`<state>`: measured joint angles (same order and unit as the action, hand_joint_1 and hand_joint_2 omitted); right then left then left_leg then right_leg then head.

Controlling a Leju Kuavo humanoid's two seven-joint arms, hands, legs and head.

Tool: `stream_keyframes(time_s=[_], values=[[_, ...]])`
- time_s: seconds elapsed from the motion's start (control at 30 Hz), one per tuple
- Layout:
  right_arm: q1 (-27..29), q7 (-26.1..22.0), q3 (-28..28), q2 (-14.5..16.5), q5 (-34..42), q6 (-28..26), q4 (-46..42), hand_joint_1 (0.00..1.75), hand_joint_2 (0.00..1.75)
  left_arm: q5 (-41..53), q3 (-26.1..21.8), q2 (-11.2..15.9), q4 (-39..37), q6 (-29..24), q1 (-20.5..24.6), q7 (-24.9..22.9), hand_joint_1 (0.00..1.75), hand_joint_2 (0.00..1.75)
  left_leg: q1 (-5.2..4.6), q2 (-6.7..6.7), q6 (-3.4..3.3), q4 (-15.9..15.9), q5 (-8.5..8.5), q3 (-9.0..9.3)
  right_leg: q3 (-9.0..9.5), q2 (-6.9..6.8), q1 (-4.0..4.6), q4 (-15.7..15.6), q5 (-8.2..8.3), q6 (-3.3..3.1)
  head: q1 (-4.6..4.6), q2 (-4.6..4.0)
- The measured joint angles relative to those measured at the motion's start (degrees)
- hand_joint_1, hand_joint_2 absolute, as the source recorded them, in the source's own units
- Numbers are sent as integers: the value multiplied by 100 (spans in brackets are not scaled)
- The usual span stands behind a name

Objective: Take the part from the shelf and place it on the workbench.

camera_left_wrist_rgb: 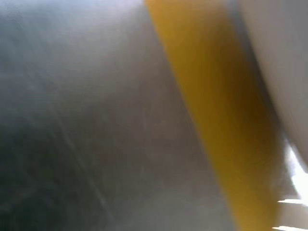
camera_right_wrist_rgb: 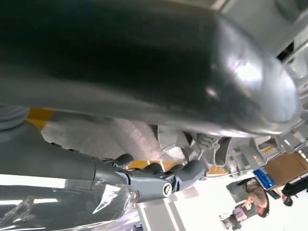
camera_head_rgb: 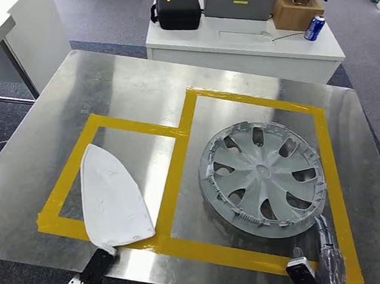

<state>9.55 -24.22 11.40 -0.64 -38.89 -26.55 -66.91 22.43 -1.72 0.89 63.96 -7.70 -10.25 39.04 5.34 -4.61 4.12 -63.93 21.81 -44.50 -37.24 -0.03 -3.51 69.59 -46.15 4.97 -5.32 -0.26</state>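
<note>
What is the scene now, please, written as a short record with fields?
surface: metal workbench marked with yellow tape
left tape box: white part, tilted
right tape box: grey wheel cover, lying flat
left hand: at the white part's near edge; grip cannot be told
right hand: at the wheel cover's near rim, fingers under it in the right wrist view
behind: white desk, blue can

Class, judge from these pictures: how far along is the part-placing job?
Done: the grey plastic wheel cover lies inside a yellow tape box on the metal workbench. Under way: the left hand is at the white curved panel's near edge, though whether it grips it cannot be told; the right robot hand sits at the cover's rim. Left: finishing the panel's placing, withdrawing.
</note>
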Motion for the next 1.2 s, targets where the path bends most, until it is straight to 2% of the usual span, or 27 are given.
stream_keyframes(time_s=[0.07, 0.13, 0.17, 0.2, 0.23, 0.27, 0.3, 0.33, 0.37, 0.4, 0.43, 0.5, 0.57, 0.6, 0.63, 0.67, 0.7, 0.77, 0.8, 0.83, 0.87, 0.93, 0.97, 1.0, 1.07, 1.13, 1.2], values=[[-51, -15, 19, 10, 0, -1, -33, 0, 0, -20, -1, 17, -85, -8, -75, -8, 0, 175, -91, -32, -28, 80, -61, 30, 440, 102, 224, -524, 181, -312, 27, 1], [-89, -3, 17, 2, 6, 14, -51, 0, 0, -43, 8, 4, -171, -5, -56, -15, 0, 175, -26, -43, 48, 232, -167, 102, 723, 256, 428, -921, 347, -627, 148, 1], [-95, 14, 7, -10, 10, 26, -40, 0, 0, -59, 12, -6, -201, -3, -36, -16, 0, 175, 77, -31, 132, 309, -231, 119, 735, 304, 490, -956, 383, -711, 199, 2], [-88, 29, -9, -24, 18, 37, -22, 0, 0, -77, 14, -14, -220, -3, -24, -14, 0, 175, 184, -1, 245, 388, -306, 127, 739, 281, 541, -981, 409, -728, 229, 3], [-83, 40, -20, -35, 22, 44, -8, 0, 0, -100, 7, -16, -228, -5, -20, -15, 0, 175, 283, 41, 329, 524, -417, 154, 765, 238, 583, -1064, 468, -736, 203, 4], [-70, 42, -25, -29, 26, 44, 5, 0, 0, -113, -3, -1, -245, -8, -18, -20, 0, 175, 340, 80, 365, 642, -514, 153, 904, 207, 555, -1385, 668, -870, 159, 5], [-79, 30, -25, -17, 22, 45, 13, 0, 0, -124, -11, 19, -256, -11, -35, -12, 0, 175, 349, 135, 364, 720, -539, 156, 1069, 131, 507, -1763, 980, -1002, 119, 7], [-94, 34, -25, -1, 25, 55, 24, 0, 0, -129, -15, 40, -271, -14, -71, -4, 0, 175, 312, 216, 339, 682, -456, 129, 1212, 43, 440, -2129, 1415, -1171, 97, 5], [-107, 39, -22, 19, 25, 66, 50, 0, 0, -125, -10, 60, -289, -15, -131, 7, 0, 175, 260, 305, 323, 475, -255, 37, 1315, -48, 342, -2401, 1831, -1299, 101, 4], [-131, 45, -17, 37, 25, 78, 76, 0, 0, -120, -1, 66, -296, -15, -216, 28, 0, 175, 213, 386, 341, 180, -9, -73, 1296, -138, 287, -2393, 2092, -1276, 125, 4], [-132, 58, -12, 62, 28, 90, 107, 0, 0, -120, 7, 75, -304, -15, -293, 40, 0, 175, 189, 442, 395, -119, 187, -196, 1233, -172, 232, -2290, 2223, -1231, 153, 3], [-128, 36, 1, 111, 21, 87, 151, 0, 0, -165, 17, 102, -292, -16, -374, 80, 0, 87, 195, 458, 570, -391, 300, -314, 1074, -158, 82, -1949, 2126, -1007, 191, 3], [-172, 6, -22, 110, 30, 77, 136, 0, 0, -267, 33, 139, -235, -27, -368, 127, 0, 0, 210, 320, 825, -417, 229, -264, 803, -99, -114, -1393, 1884, -746, 261, 4], [-233, -4, -52, 82, 40, 72, 107, 0, 0, -319, 55, 150, -191, -34, -350, 158, 0, 0, 236, 218, 939, -488, 276, -243, 658, -88, -169, -1067, 1713, -611, 336, 8], [-295, -3, -88, 44, 50, 73, 71, 0, 0, -352, 88, 162, -128, -40, -314, 191, 0, 0, 244, 149, 954, -597, 371, -225, 562, -114, -185, -804, 1548, -492, 369, 11], [-338, 0, -123, 10, 61, 75, 48, 0, 0, -369, 125, 163, -76, -44, -272, 201, 0, 0, 230, 131, 887, -657, 518, -180, 506, -175, -154, -660, 1416, -416, 374, 14], [-339, -3, -137, 3, 62, 78, 36, 0, 0, -381, 154, 168, -35, -48, -237, 194, 0, 0, 214, 167, 759, -546, 631, -68, 506, -268, -98, -662, 1329, -382, 388, 13], [-282, -23, -128, 25, 58, 86, 52, 0, 0, -389, 177, 196, -15, -56, -205, 118, 0, 0, 144, 273, 473, -209, 637, 154, 596, -375, -1, -933, 1328, -354, 381, 9], [-262, -32, -117, 40, 55, 90, 67, 0, 0, -391, 177, 214, -22, -62, -214, 82, 0, 0, 144, 298, 361, -57, 512, 222, 605, -334, 33, -976, 1273, -349, 405, 8], [-246, -42, -108, 43, 56, 92, 81, 0, 0, -392, 178, 232, -30, -69, -224, 55, 0, 0, 153, 308, 256, 65, 331, 260, 563, -247, 42, -879, 1131, -353, 384, 9], [-237, -47, -98, 46, 57, 94, 94, 0, 0, -392, 179, 248, -44, -75, -239, 37, 0, 0, 169, 303, 164, 149, 147, 264, 443, -144, 49, -600, 886, -378, 364, 8], [-238, -64, -71, 50, 63, 95, 106, 0, 0, -396, 173, 285, -79, -90, -277, 27, 0, 0, 182, 296, 86, 208, -97, 192, 185, -19, 60, 55, 353, -470, 321, 8], [-247, -68, -55, 52, 67, 95, 104, 0, 0, -398, 168, 303, -97, -96, -293, 24, 0, 0, 196, 296, 86, 213, -153, 145, 137, 0, 63, 252, 223, -500, 325, 8], [-262, -70, -39, 56, 70, 95, 98, 0, 0, -400, 163, 322, -112, -101, -304, 21, 0, 0, 218, 296, 116, 226, -196, 112, 199, 5, 63, 245, 217, -523, 328, 9], [-297, -72, 4, 66, 73, 95, 84, 0, 0, -410, 150, 358, -137, -112, -307, 16, 0, 0, 289, 295, 219, 281, -277, 86, 654, 2, 63, -398, 478, -564, 334, 9], [-352, -76, 29, 74, 74, 96, 86, 0, 0, -424, 142, 392, -155, -127, -312, 9, 0, 0, 376, 293, 353, 419, -374, 159, 1045, -14, 97, -1043, 720, -521, 340, 10], [-395, -82, 21, 74, 78, 97, 109, 0, 0, -426, 152, 402, -173, -146, -341, 2, 0, 0, 457, 298, 518, 621, -491, 275, 1058, -41, 175, -1157, 784, -476, 328, 12]])
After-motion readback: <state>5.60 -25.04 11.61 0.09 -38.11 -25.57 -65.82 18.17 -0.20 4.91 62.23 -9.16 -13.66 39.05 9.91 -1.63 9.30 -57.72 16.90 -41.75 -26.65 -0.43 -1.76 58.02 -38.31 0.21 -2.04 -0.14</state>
